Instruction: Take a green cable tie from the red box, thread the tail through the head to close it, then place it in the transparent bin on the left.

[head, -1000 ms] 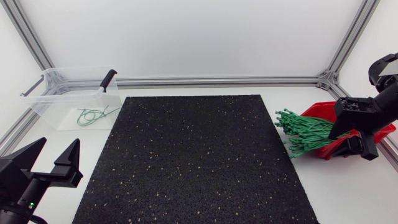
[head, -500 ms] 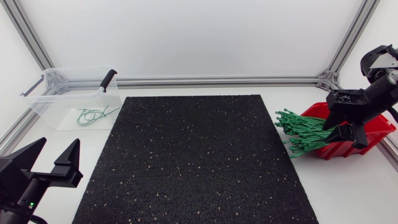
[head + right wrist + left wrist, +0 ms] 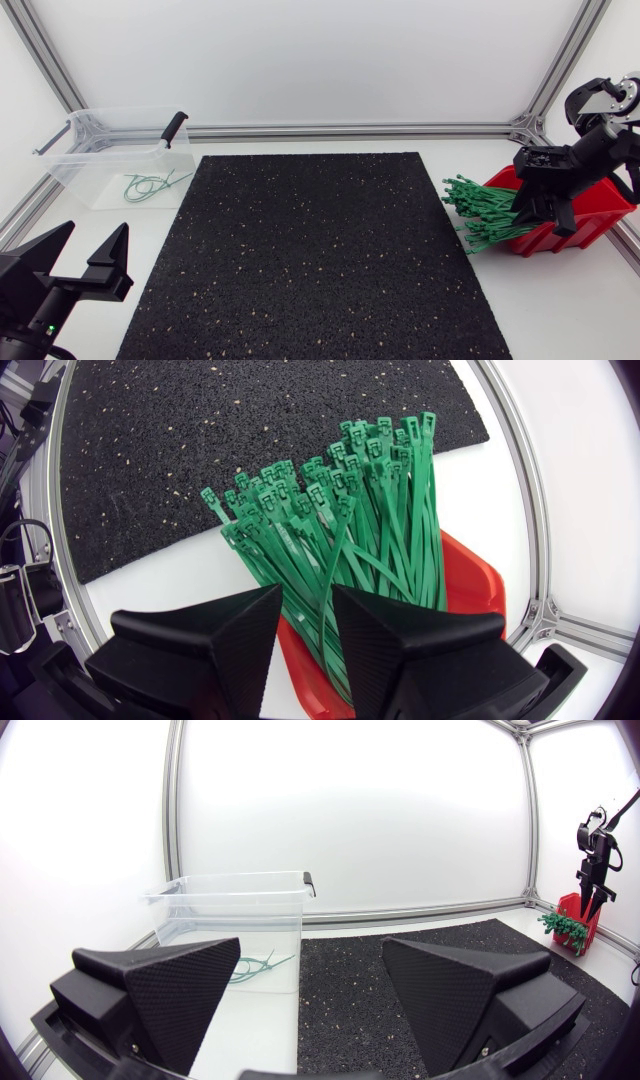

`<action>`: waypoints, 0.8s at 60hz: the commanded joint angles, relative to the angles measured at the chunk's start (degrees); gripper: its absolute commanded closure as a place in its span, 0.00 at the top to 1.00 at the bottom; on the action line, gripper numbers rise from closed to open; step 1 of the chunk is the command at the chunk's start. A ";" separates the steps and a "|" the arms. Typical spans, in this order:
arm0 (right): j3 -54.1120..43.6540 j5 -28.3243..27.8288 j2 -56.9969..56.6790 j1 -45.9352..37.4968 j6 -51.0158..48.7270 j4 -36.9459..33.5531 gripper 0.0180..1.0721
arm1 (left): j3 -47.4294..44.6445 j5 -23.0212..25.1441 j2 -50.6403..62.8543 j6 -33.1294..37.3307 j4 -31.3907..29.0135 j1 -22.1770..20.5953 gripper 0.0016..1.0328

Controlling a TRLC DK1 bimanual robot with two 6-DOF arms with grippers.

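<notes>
A bundle of green cable ties [image 3: 485,215] fans out of the red box [image 3: 600,205] at the table's right, heads pointing toward the mat. My right gripper [image 3: 545,215] hangs over the box's near-left side, down among the ties. In the right wrist view the right gripper [image 3: 305,600] is open by a narrow gap, with strands of the cable ties [image 3: 350,510] running between its fingers above the red box [image 3: 470,585]. The transparent bin [image 3: 100,150] at the back left holds closed green ties [image 3: 150,185]. My left gripper [image 3: 85,255] rests wide open and empty at the front left.
A black speckled mat [image 3: 310,260] covers the middle of the table between bin and box. A black handle sits on the bin's rim. In the left wrist view the bin [image 3: 235,905] stands ahead of the left gripper [image 3: 310,948].
My right gripper has swung a little left and back, and its fingers have drawn closer together. The left arm has not moved.
</notes>
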 commanded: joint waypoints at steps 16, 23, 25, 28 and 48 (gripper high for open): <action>0.56 0.75 1.91 0.21 1.43 0.79 0.38 | -2.17 -0.08 0.58 -1.06 -1.46 0.03 0.96; 0.21 0.84 2.18 0.30 1.60 0.97 0.29 | -2.17 0.01 0.58 -1.06 -1.46 0.03 0.96; 0.21 0.84 2.18 0.30 1.60 1.32 0.29 | -2.17 0.01 0.58 -1.06 -1.46 0.03 0.96; 0.29 0.84 2.18 0.30 1.78 1.41 0.28 | -2.17 0.01 0.58 -1.06 -1.46 0.12 0.96; 0.12 0.93 2.53 0.12 1.95 1.76 0.22 | -2.17 0.01 0.67 -1.06 -1.46 0.03 0.96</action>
